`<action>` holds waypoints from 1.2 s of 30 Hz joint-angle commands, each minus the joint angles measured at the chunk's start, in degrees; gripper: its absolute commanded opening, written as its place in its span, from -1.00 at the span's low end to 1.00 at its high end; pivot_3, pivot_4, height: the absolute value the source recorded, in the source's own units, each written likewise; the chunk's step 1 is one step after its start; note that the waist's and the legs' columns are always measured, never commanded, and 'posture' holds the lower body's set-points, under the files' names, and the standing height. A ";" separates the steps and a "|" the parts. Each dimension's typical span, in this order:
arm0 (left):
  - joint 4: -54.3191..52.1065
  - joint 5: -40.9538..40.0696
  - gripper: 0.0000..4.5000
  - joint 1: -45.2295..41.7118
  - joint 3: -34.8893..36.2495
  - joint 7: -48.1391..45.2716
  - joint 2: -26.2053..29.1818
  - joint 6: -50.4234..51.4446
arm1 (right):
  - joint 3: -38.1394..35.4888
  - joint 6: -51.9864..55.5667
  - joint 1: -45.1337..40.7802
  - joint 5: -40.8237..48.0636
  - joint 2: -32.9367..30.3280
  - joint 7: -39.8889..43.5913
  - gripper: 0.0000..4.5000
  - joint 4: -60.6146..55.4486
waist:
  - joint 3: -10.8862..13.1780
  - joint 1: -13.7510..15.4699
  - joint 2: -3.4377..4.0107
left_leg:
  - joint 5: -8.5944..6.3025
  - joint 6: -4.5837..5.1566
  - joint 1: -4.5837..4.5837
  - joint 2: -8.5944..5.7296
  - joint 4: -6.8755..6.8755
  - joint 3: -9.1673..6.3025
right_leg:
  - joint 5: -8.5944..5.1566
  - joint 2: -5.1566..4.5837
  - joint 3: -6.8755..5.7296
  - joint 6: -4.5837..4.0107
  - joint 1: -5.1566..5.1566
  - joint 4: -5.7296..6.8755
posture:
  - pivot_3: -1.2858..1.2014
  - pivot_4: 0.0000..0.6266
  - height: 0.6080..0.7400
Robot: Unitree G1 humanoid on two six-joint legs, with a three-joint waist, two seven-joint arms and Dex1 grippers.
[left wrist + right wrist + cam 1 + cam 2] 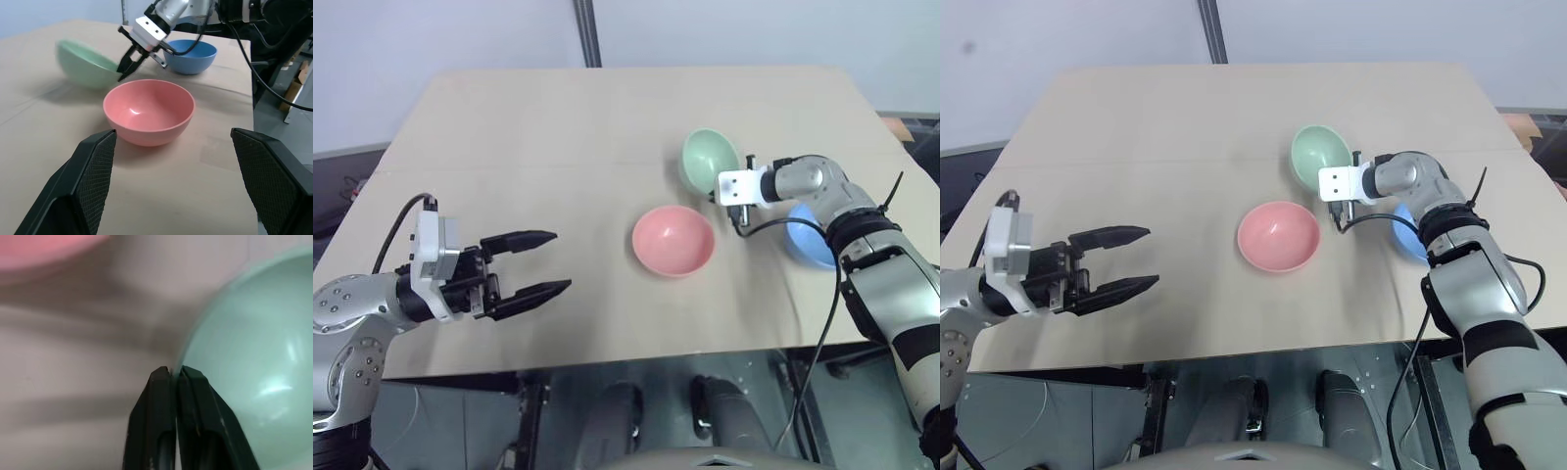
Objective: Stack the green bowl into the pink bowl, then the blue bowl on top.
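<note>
Mint-green was the colour your right end effector had pinched: its two black fingers were pressed together on the rim of the green bowl, on the side facing the pink bowl; the green bowl sat tipped, its mouth leaning, which I judge came from that rim grip levering it off the tan desk; whether any part of its base touched the desk I could not tell. You had taken it by the edge nearest the pink bowl, probably so the carry across would be short and the bowl could drop straight in. The pink bowl stood upright and empty near the middle of the desk, just beside the green one but apart from it; the blue bowl stood upright behind your right arm, near the desk's right edge, left alone, sensibly, since it goes on last. Your left end effector hung off to the left, well apart from all three bowls, its fingers spread wide and holding nothing; it pointed roughly toward the pink bowl, out of the right arm's way. The stack was not yet begun.
</note>
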 commanded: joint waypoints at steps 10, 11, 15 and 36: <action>3.40 1.34 0.76 -2.66 -2.66 0.95 -1.52 -4.47 | -7.62 13.84 7.17 23.98 -5.29 25.25 -0.98 -39.19 | 0.09 0.25 0.16 | -0.01 0.02 -0.02 0.06 -0.05 -0.08 | 0.12 -0.04 -0.07 0.21 0.00 -0.01 | 0.03 -0.52 1.00; 4.18 1.60 0.76 -2.99 -2.96 0.82 -1.53 -4.80 | -7.47 17.52 9.12 25.38 -6.33 26.57 -0.98 -44.71 | 0.09 0.41 0.16 | -0.07 0.10 -0.01 0.06 -0.06 -0.11 | 0.13 -0.05 -0.09 0.21 0.00 0.00 | 0.03 -0.52 1.00; 6.90 2.73 0.76 -4.49 -4.40 0.49 -1.67 -6.19 | -6.48 29.32 15.31 26.87 -8.59 27.37 -0.98 -60.47 | 0.10 0.50 0.17 | -0.15 0.23 -0.02 0.04 -0.07 -0.13 | 0.11 -0.10 -0.14 0.18 0.00 -0.01 | 0.03 -0.52 1.00; 10.88 3.32 0.76 -14.44 -13.45 -2.72 -3.39 -8.28 | -28.26 79.74 40.85 25.00 -19.93 1.63 0.40 -101.48 | 0.03 1.94 0.07 | -0.15 0.22 -0.07 0.02 -0.05 -0.09 | 0.00 -0.05 -0.16 0.00 0.00 -0.07 | 0.03 -0.52 1.00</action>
